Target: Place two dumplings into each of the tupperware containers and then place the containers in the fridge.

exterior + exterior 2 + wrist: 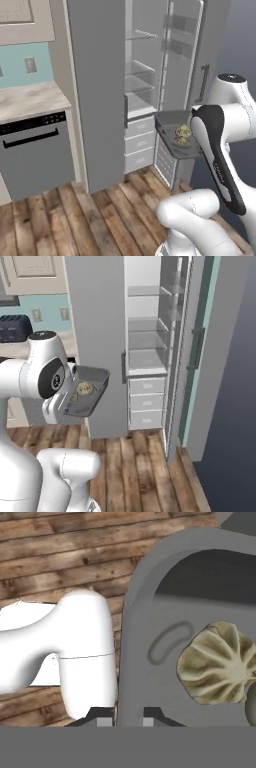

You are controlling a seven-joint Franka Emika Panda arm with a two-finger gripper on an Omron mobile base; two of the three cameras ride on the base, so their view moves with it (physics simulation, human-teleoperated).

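My gripper is shut on the rim of one tupperware container, a pale grey tray held in the air in front of the fridge. Two dumplings lie inside the tupperware container, one close up and the other at the frame edge. In the right base view the tupperware container with a dumpling hangs beside my arm, left of the fridge. The fridge stands open, showing glass shelves. The other container is out of view.
The fridge's open door with its bins swings out on the right; it is seen edge-on as the fridge door. White drawers fill the fridge's bottom. A dishwasher and a counter stand left. A toaster sits behind my arm.
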